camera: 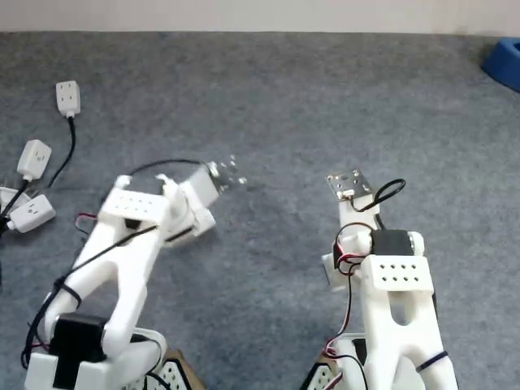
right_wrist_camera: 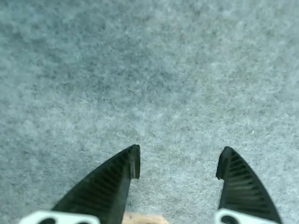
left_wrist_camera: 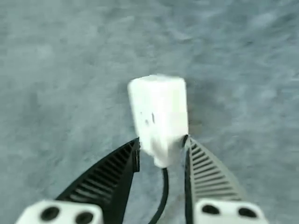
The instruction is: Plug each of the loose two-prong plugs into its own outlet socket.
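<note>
Noted grey mat [camera: 341, 106] throughout. Found left gripper [left_wrist_camera: 161, 141] clamped on white socket [left_wrist_camera: 158, 105], mid-mat; seems lifted clear, too blurred to confirm. Found right gripper [right_wrist_camera: 181, 150] spread wide over bare mat. Counted four sockets [camera: 67, 97] [camera: 33, 158] [camera: 32, 213] far left, well apart from gripped one. Traced black cord [left_wrist_camera: 163, 196] from gripped socket back between fingers [left_wrist_camera: 117, 172].

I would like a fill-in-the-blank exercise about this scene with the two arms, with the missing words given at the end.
1. The left end effector grips a white socket that has a ____ cord.
2. The right end effector is ____, with nothing between its fingers.
3. Both arms work over a carpet whose colour is ____.
4. At the far right edge of the high view lies an object whose colour is ____.

Missing words: black; open; grey; blue.
</note>
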Available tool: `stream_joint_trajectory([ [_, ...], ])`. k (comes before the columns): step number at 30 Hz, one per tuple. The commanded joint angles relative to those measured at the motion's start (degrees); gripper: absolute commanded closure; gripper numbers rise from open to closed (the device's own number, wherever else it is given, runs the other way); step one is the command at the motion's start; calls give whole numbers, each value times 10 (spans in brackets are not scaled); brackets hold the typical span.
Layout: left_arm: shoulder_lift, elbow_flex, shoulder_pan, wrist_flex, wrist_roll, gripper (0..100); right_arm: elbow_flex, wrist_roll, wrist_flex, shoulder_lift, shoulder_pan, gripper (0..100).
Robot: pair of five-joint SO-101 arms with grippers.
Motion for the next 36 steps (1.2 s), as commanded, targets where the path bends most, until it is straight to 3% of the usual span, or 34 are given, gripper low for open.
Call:
stream_joint_trajectory([
  [1,3,-80,-58,25,-15,843,-3,6,3,-7,-3,728],
  [6,4,-116,-98,23,-14,791,-3,6,3,-7,-3,728],
  [11,1,-99,-93,26,-12,780,-3,6,3,-7,-3,728],
  [16,-12,-89,-37,91,-6,780,-3,6,3,-7,-3,728],
  [22,-55,-33,51,95,29,779,-3,6,3,-7,-3,728],
  [30,25,-21,76,-4,43,779,-2,6,3,-7,-3,728],
  [36,136,-80,49,-18,21,779,7,6,1,-7,-3,728],
])
